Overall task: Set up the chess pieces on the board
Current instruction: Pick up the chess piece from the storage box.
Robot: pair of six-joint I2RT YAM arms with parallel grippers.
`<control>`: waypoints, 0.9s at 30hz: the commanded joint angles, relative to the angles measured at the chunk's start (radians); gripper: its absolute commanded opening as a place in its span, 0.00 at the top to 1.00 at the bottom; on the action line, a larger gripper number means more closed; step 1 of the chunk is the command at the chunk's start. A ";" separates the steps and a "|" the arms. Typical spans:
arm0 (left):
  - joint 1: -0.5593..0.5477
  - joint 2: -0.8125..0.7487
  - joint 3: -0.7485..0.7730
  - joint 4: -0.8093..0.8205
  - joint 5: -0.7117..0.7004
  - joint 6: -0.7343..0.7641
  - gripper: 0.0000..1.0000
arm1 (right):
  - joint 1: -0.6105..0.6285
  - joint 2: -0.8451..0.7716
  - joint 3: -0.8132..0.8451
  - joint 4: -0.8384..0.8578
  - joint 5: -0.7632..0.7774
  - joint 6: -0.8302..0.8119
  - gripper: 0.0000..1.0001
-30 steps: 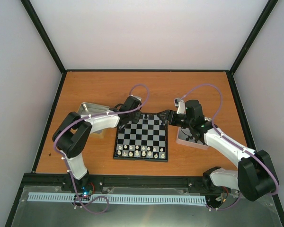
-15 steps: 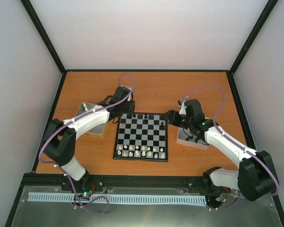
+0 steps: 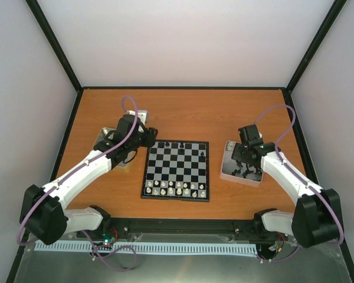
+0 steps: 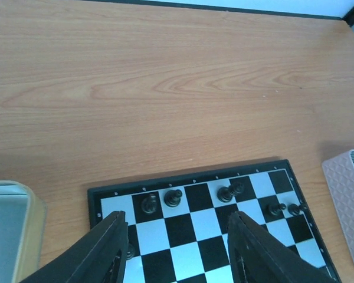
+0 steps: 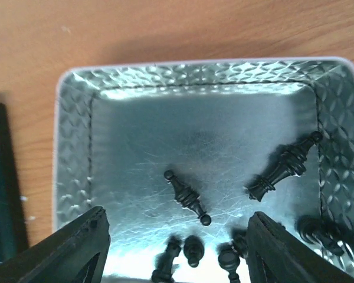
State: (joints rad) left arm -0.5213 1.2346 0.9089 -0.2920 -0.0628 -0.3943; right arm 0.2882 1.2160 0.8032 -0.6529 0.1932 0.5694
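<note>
The board [image 3: 177, 168] lies mid-table, with whitish chess pieces [image 3: 176, 188] along its two near rows and a few black ones [image 3: 174, 143] on its far rows. My left gripper [image 3: 148, 137] hovers at the board's far left corner, open and holding nothing. In the left wrist view, black pieces [image 4: 173, 197] stand on the back rank beyond the left gripper [image 4: 177, 250]. My right gripper [image 3: 243, 163] hangs open over the right tray [image 3: 229, 147]. Between its fingers [image 5: 88, 247] lie loose black pieces [image 5: 187, 197] on the tray floor [image 5: 212, 130]; none is gripped.
A second metal tray [image 3: 106, 137] sits left of the board, under the left arm, with its corner [image 4: 12, 230] in the left wrist view. Cables loop above both arms. Black frame rails border the orange table.
The left arm has drawn back leftward from the board's far edge, its jaws spreading. The right gripper has swung from the board's far right corner to above the right tray.
</note>
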 commanded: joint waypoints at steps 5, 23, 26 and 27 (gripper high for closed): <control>0.000 0.003 -0.011 0.078 0.144 -0.002 0.52 | -0.091 0.206 -0.012 0.093 -0.134 -0.197 0.42; 0.000 0.011 -0.022 0.080 0.162 -0.008 0.52 | -0.100 0.333 -0.010 0.074 -0.095 -0.126 0.75; 0.000 0.007 -0.021 0.080 0.164 -0.009 0.52 | -0.102 0.329 -0.007 0.074 -0.086 -0.122 0.84; 0.000 0.006 -0.023 0.081 0.165 -0.009 0.52 | -0.101 0.327 -0.005 0.075 -0.086 -0.124 0.86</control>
State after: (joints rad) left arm -0.5217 1.2404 0.8810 -0.2390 0.0879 -0.3946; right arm 0.1936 1.5311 0.7898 -0.5743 0.0723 0.4358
